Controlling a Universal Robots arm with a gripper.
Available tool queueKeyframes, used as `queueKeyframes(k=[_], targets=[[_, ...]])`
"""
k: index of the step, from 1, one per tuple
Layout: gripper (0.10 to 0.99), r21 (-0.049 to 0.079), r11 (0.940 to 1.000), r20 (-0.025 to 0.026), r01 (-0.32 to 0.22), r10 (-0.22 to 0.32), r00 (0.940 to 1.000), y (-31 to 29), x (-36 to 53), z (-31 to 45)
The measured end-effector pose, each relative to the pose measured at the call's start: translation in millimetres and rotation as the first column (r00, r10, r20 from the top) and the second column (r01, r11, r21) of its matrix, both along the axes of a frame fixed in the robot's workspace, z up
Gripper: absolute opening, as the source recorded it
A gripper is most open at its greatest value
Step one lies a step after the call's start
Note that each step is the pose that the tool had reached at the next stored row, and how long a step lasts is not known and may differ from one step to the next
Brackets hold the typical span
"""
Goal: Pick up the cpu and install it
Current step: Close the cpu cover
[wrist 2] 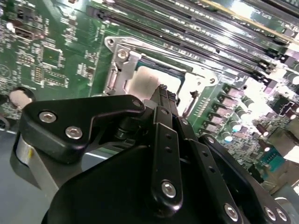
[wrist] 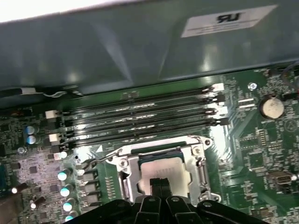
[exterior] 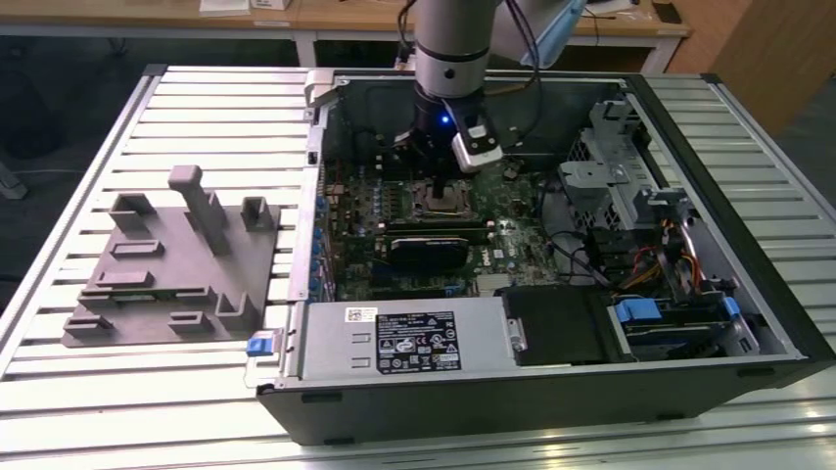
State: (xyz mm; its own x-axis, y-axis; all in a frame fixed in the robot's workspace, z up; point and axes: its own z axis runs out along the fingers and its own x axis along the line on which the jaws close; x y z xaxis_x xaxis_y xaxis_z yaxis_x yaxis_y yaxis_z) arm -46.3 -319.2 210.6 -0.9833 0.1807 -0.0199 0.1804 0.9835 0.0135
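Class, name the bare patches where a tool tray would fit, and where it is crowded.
Bare table slats on the near and far sides of the grey fixture. Crowded: inside the computer case, with the gripper over the cpu.

Open black metal computer case (exterior: 523,397) on a slatted metal surface (exterior: 170,392); grey plastic fixture (exterior: 157,284) beside it, at the exterior view's left. Inside, flat silver cpu (wrist: 175,169) in its metal-framed socket (wrist: 125,164).
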Motion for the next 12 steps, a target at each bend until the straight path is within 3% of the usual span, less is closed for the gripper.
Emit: queueKeyframes(k=[12], targets=[[0.106, 0.000, 1.0000, 0.0000, 0.000, 0.000, 1.0000, -1.7, -17.4, -7.2]])
